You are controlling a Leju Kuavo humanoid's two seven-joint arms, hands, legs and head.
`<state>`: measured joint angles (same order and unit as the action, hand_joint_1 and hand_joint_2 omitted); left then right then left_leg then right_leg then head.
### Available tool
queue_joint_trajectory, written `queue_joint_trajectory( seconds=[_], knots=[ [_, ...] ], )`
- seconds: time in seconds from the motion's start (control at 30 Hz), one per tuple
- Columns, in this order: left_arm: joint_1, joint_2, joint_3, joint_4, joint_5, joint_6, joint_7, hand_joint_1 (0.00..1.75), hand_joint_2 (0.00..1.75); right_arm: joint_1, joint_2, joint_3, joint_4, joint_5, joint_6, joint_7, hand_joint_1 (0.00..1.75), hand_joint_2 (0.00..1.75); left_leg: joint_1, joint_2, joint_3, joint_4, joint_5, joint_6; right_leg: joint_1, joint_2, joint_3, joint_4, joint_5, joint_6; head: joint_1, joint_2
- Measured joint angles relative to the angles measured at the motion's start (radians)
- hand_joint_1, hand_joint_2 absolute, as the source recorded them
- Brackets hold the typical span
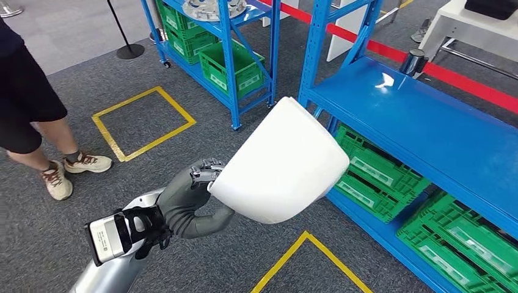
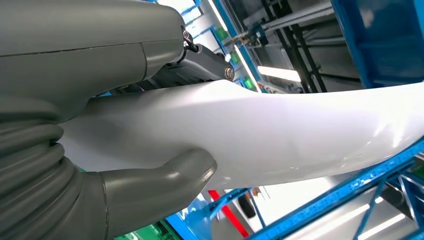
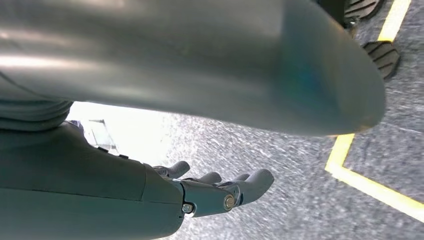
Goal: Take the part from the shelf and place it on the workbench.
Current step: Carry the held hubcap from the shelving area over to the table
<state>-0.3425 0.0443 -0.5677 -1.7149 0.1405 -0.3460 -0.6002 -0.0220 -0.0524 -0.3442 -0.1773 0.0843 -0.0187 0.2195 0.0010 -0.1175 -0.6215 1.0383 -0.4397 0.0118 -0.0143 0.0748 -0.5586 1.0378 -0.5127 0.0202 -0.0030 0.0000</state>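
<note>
White curved part (image 1: 282, 165) sits at the centre of the head view, held off the ground over the grey carpet, at about nine o'clock from the blue shelf (image 1: 421, 122). The left hand (image 1: 189, 201) grips its near edge, thumb under and fingers over the rim; the left wrist view shows the thumb (image 2: 165, 185) pressed against the white shell (image 2: 280, 135). The right hand (image 3: 210, 192) hangs over the carpet, fingers extended and slightly apart, holding nothing. Green crates (image 1: 379, 177) fill the lower shelf. At ten o'clock a person's legs (image 1: 55, 152) stand beside a yellow floor square (image 1: 143, 122).
</note>
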Motion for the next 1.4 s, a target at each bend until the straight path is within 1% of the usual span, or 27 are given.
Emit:
queue_joint_trajectory(
  seconds=[0.07,0.1,0.17,0.23,0.3,0.33,0.4,0.47,0.53,0.57,0.6,0.67,0.73,0.8,0.83,0.87,0.9,0.97,1.03,1.1,1.13,1.17,1.23,1.3,1.33,1.37,1.4],
  knots=[
    [-0.005,0.0,0.001,0.006,0.001,0.001,-0.005,1.75,1.75,-0.001,-0.003,-0.007,-0.001,0.001,-0.005,0.0,0.0,0.0,0.001,-0.022,-0.006,-0.004,0.006,-0.014,0.001,-0.018,0.001,-0.006,0.002,-0.008,0.0,0.0],
    [-0.006,0.001,0.003,0.008,0.001,0.002,-0.008,1.75,1.75,-0.001,-0.005,-0.01,-0.001,0.001,-0.007,-0.001,0.0,0.0,0.002,-0.019,-0.009,-0.002,0.006,-0.018,0.0,-0.031,0.003,-0.009,0.005,-0.015,0.0,0.0],
    [-0.01,0.002,0.007,0.011,-0.003,0.008,-0.012,1.75,1.75,0.0,-0.008,-0.015,-0.002,0.002,-0.006,-0.008,0.0,0.0,-0.001,0.028,-0.034,0.044,-0.024,-0.026,-0.003,-0.059,0.005,-0.016,0.011,-0.029,-0.006,0.0],
    [-0.012,0.002,0.009,0.014,-0.009,0.015,-0.015,1.75,1.75,0.003,-0.01,-0.019,-0.003,0.004,-0.003,-0.017,0.0,0.0,0.0,0.087,-0.089,0.166,-0.092,-0.034,-0.002,-0.087,0.005,-0.017,0.01,-0.036,-0.013,0.0],
    [-0.011,0.002,0.009,0.016,-0.017,0.022,-0.015,1.75,1.75,0.006,-0.013,-0.021,-0.003,0.008,0.002,-0.025,0.0,0.0,0.005,0.104,-0.135,0.271,-0.133,-0.041,-0.001,-0.119,0.005,-0.017,0.009,-0.036,-0.014,0.0],
    [-0.009,0.002,0.009,0.016,-0.022,0.026,-0.013,1.75,1.75,0.006,-0.014,-0.022,-0.003,0.011,0.004,-0.029,0.0,0.0,0.007,0.108,-0.134,0.275,-0.127,-0.043,-0.001,-0.134,0.005,-0.017,0.008,-0.035,-0.014,0.0],
    [-0.007,0.002,0.009,0.011,-0.032,0.034,-0.004,1.75,1.75,0.004,-0.015,-0.024,-0.003,0.016,0.008,-0.036,0.0,0.0,0.01,0.128,-0.071,0.171,-0.072,-0.043,-0.001,-0.161,0.009,-0.016,0.004,-0.03,-0.015,0.0],
    [-0.005,0.001,0.009,0.0,-0.042,0.04,0.009,1.75,1.75,0.002,-0.014,-0.024,-0.003,0.02,0.011,-0.041,0.0,0.0,0.005,0.169,0.0,0.044,-0.033,-0.033,0.003,-0.183,0.016,-0.014,-0.003,-0.02,-0.015,0.0],
    [0.002,0.0,0.008,-0.013,-0.049,0.042,0.019,1.75,1.75,-0.001,-0.014,-0.024,-0.003,0.022,0.015,-0.045,0.0,0.0,-0.002,0.18,0.02,0.001,-0.028,-0.018,0.007,-0.203,0.022,-0.015,-0.008,-0.007,-0.014,0.0],
    [0.006,0.001,0.008,-0.019,-0.052,0.042,0.022,1.75,1.75,-0.003,-0.012,-0.024,-0.003,0.024,0.018,-0.048,0.0,0.0,-0.003,0.167,0.019,-0.001,-0.026,-0.011,0.006,-0.213,0.025,-0.017,-0.008,-0.001,-0.013,0.0],
    [0.011,0.001,0.008,-0.025,-0.055,0.043,0.025,1.75,1.75,-0.006,-0.01,-0.024,-0.004,0.029,0.022,-0.052,0.0,0.0,-0.002,0.155,0.02,-0.003,-0.024,-0.005,0.004,-0.214,0.029,-0.017,-0.011,0.006,-0.012,0.0],
    [0.017,0.002,0.009,-0.035,-0.057,0.043,0.029,1.75,1.75,-0.009,-0.003,-0.023,-0.006,0.045,0.03,-0.061,0.0,0.0,0.003,0.132,0.022,-0.009,-0.019,0.007,-0.002,-0.168,0.018,0.02,-0.04,0.015,-0.01,0.0],
    [0.022,0.002,0.009,-0.039,-0.058,0.043,0.031,1.75,1.75,-0.009,0.004,-0.022,-0.006,0.061,0.041,-0.071,0.0,0.0,0.005,0.109,0.021,-0.012,-0.016,0.015,-0.006,-0.102,-0.038,0.136,-0.102,0.019,-0.005,0.0],
    [0.031,0.002,0.009,-0.039,-0.061,0.043,0.033,1.75,1.75,-0.005,0.011,-0.02,-0.006,0.069,0.053,-0.08,0.0,0.0,0.004,0.081,0.019,-0.011,-0.015,0.017,-0.004,-0.082,-0.103,0.253,-0.141,0.019,-0.002,0.0],
    [0.036,0.002,0.009,-0.039,-0.063,0.043,0.034,1.75,1.75,-0.004,0.015,-0.019,-0.006,0.072,0.058,-0.083,0.0,0.0,0.003,0.066,0.018,-0.011,-0.014,0.017,-0.004,-0.08,-0.116,0.268,-0.132,0.018,-0.002,0.0],
    [0.039,0.003,0.009,-0.039,-0.065,0.043,0.035,1.75,1.75,-0.003,0.019,-0.017,-0.006,0.075,0.063,-0.087,0.0,0.0,0.003,0.05,0.018,-0.009,-0.014,0.017,-0.004,-0.076,-0.109,0.242,-0.104,0.016,-0.001,0.0],
    [0.042,0.003,0.009,-0.039,-0.067,0.043,0.035,1.75,1.75,-0.003,0.023,-0.016,-0.006,0.078,0.066,-0.091,0.0,0.0,0.003,0.034,0.019,-0.008,-0.014,0.015,-0.004,-0.067,-0.085,0.182,-0.064,0.013,0.0,0.0],
    [0.045,0.003,0.009,-0.04,-0.069,0.043,0.036,1.75,1.75,-0.003,0.028,-0.015,-0.006,0.082,0.068,-0.094,0.0,0.0,0.003,0.007,0.016,-0.004,-0.013,0.008,-0.008,-0.017,-0.028,0.049,-0.005,0.009,0.001,0.0],
    [0.046,0.003,0.009,-0.04,-0.072,0.043,0.037,1.75,1.75,-0.005,0.032,-0.015,-0.006,0.082,0.069,-0.094,0.0,0.0,0.004,-0.015,0.01,-0.003,-0.011,-0.005,-0.006,0.009,-0.006,-0.005,0.007,0.004,0.001,0.0],
    [0.048,0.005,0.01,-0.04,-0.075,0.043,0.038,1.75,1.75,-0.009,0.035,-0.014,-0.006,0.082,0.07,-0.094,0.0,0.0,0.007,-0.033,0.004,-0.007,-0.006,-0.02,-0.003,-0.015,-0.004,-0.011,0.011,-0.006,0.001,0.0],
    [0.048,0.007,0.011,-0.041,-0.075,0.043,0.038,1.75,1.75,-0.01,0.037,-0.014,-0.006,0.082,0.072,-0.096,0.0,0.0,0.007,-0.019,-0.001,-0.001,-0.008,-0.025,-0.003,-0.028,-0.002,-0.014,0.013,-0.014,0.0,0.0],
    [0.048,0.008,0.011,-0.041,-0.076,0.044,0.039,1.75,1.75,-0.01,0.039,-0.013,-0.006,0.082,0.076,-0.099,0.0,0.0,0.005,0.008,-0.012,0.02,-0.021,-0.028,-0.004,-0.042,0.0,-0.019,0.016,-0.022,-0.003,0.0],
    [0.047,0.01,0.013,-0.042,-0.077,0.046,0.045,1.75,1.75,-0.009,0.043,-0.011,-0.006,0.085,0.084,-0.108,0.0,0.0,0.003,0.076,-0.062,0.125,-0.079,-0.033,-0.002,-0.072,0.003,-0.023,0.016,-0.033,-0.009,0.0],
    [0.047,0.01,0.013,-0.043,-0.078,0.046,0.058,1.75,1.75,-0.007,0.048,-0.008,-0.006,0.091,0.09,-0.113,0.0,0.0,0.006,0.101,-0.124,0.252,-0.133,-0.039,0.001,-0.106,0.004,-0.022,0.013,-0.037,-0.012,0.0],
    [0.048,0.01,0.013,-0.043,-0.078,0.046,0.065,1.75,1.75,-0.007,0.051,-0.007,-0.006,0.094,0.092,-0.113,0.0,0.0,0.007,0.104,-0.136,0.28,-0.136,-0.041,0.002,-0.122,0.005,-0.022,0.012,-0.037,-0.012,0.0],
    [0.048,0.011,0.013,-0.043,-0.078,0.046,0.07,1.75,1.75,-0.008,0.054,-0.006,-0.006,0.096,0.092,-0.113,0.0,0.0,0.008,0.108,-0.127,0.266,-0.119,-0.042,0.002,-0.137,0.007,-0.022,0.011,-0.035,-0.013,0.0],
    [0.047,0.011,0.013,-0.043,-0.078,0.046,0.074,1.75,1.75,-0.009,0.057,-0.004,-0.006,0.098,0.091,-0.112,0.0,0.0,0.009,0.118,-0.096,0.211,-0.088,-0.042,0.002,-0.15,0.01,-0.022,0.008,-0.033,-0.013,0.0]
  ],
)
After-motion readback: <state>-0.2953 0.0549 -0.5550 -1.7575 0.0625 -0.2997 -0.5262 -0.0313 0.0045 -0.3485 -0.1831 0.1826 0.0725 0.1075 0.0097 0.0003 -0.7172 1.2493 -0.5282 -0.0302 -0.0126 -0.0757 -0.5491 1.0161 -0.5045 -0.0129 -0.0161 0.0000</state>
